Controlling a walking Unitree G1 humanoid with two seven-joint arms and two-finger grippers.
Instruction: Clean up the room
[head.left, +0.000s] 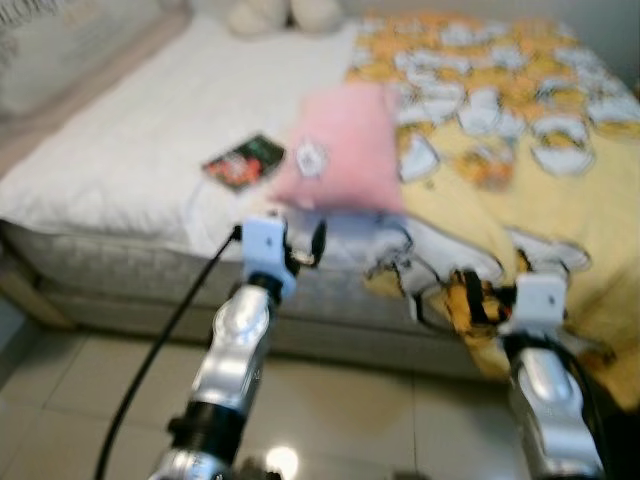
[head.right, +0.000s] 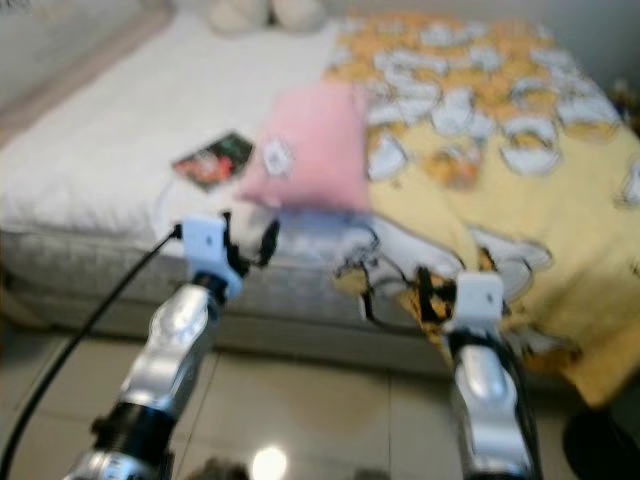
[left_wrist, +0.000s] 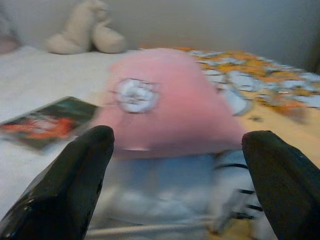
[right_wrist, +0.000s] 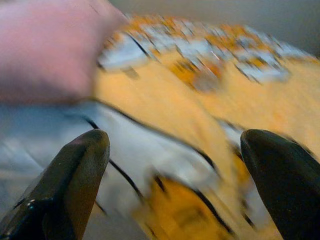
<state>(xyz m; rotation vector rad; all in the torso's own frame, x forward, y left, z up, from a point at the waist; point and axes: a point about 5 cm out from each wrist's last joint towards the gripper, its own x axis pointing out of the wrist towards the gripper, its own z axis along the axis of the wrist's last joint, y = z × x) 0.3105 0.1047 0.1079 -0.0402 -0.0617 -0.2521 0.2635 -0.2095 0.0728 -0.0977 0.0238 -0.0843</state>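
On the bed (head.left: 120, 150), as seen from the left eye view, a pink pillow (head.left: 340, 150) is laid near the front edge, between the white sheet and the yellow blanket (head.left: 560, 200); a small book (head.left: 243, 161) is laid just beside the pillow, on the robot's left of it; the left gripper (head.left: 300, 243) is held up just in front of the pillow's near edge, and the right gripper (head.left: 470, 295) is held lower, over the yellow blanket and well to the right of the pillow; so the left arm is judged to be the nearer one, and the pillow lies straight ahead of it.

From the right eye view the same bed is seen; the pillow's long side is seen to run away from the robot, toward the soft toy (head.right: 265, 12) at the far end; the picture is blurred, so small things cannot be told.

From the left wrist view the two black fingers (left_wrist: 65, 185) are seen spread wide, with nothing between them; the pink pillow is seen right ahead in the gap, close but not touched, and the book is seen off to one side.

From the right wrist view the fingers (right_wrist: 65, 185) are also seen spread wide and empty; the yellow blanket is seen ahead, and the pillow's edge is at the corner.
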